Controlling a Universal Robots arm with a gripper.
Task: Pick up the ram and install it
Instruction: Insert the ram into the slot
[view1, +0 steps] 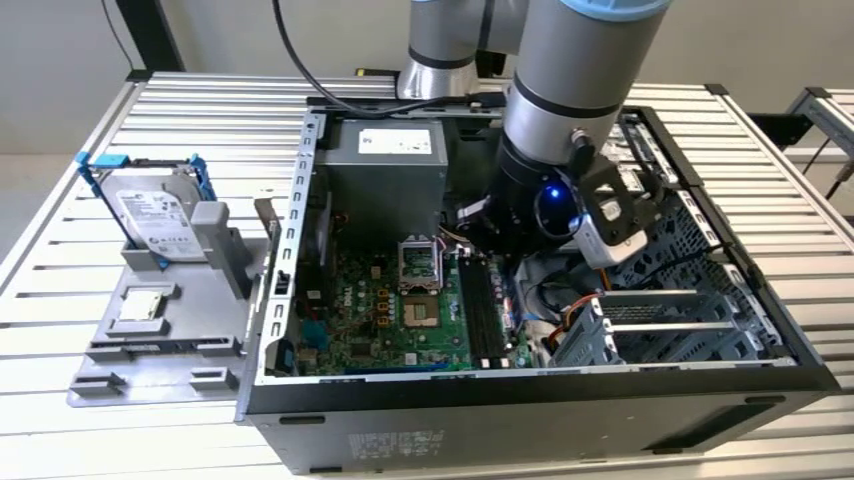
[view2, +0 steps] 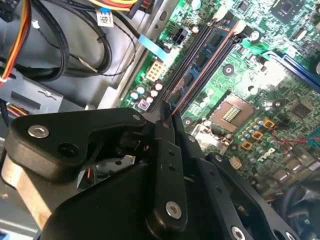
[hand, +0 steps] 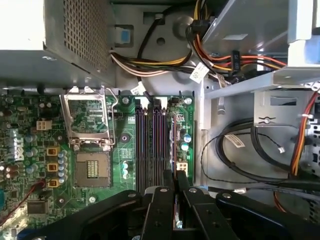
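While fingers (hand: 169, 187) pinch one ram (hand: 175, 212), four slots (hand: 150, 145)

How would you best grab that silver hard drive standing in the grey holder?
Grip the hard drive by its free top end, coming from above and squeezing its broad flat faces: it stands nearly upright, its foot tucked in the grey holder.

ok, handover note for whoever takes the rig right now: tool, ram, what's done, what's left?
Tool: shut on the ram, a thin stick seen edge-on between the fingers in the first wrist view.
Position: inside the open computer case, over the black memory slots on the motherboard.
Done: ram picked up and brought to the slots.
Left: ram not yet seated; the slots look unfilled.
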